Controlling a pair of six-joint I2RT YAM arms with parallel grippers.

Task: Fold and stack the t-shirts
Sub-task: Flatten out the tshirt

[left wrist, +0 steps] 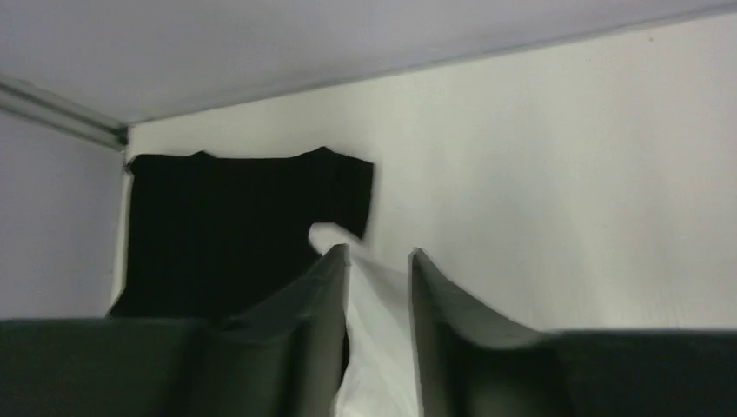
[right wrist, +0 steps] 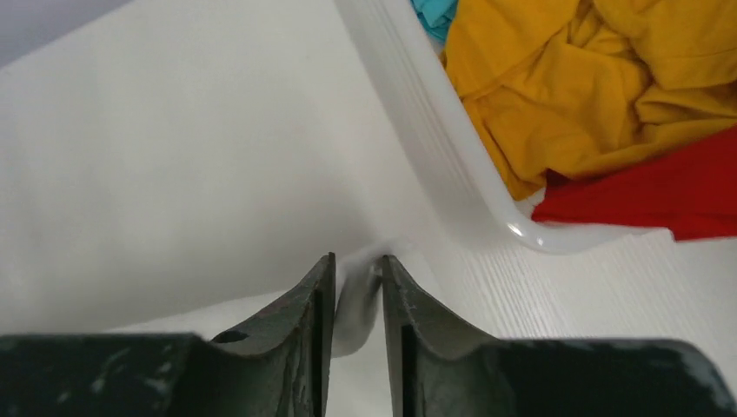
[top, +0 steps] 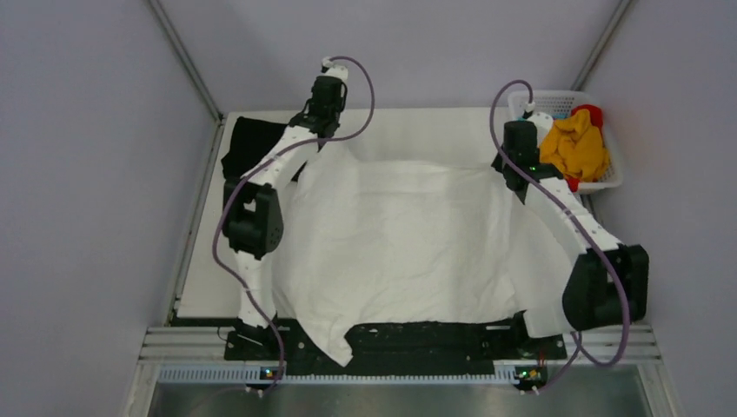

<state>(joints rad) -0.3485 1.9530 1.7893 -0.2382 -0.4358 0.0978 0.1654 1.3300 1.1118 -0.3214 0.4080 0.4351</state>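
Across my table [top: 417,122] the white tee [top: 400,243] lies spread, its near hem hanging over the front edge. The black tee [top: 252,143] lies flat at the far left corner. The basket [top: 561,102], far right, holds a yellow cloth [top: 575,148], a red cloth [right wrist: 660,187] and a teal cloth [right wrist: 430,13]. Both my arms reach to the white tee's far edge. My left gripper [left wrist: 378,261] is letting go of its far left corner, fingers narrowly apart. My right gripper [right wrist: 358,265], just beside the basket, is nearly closed on the far right corner.
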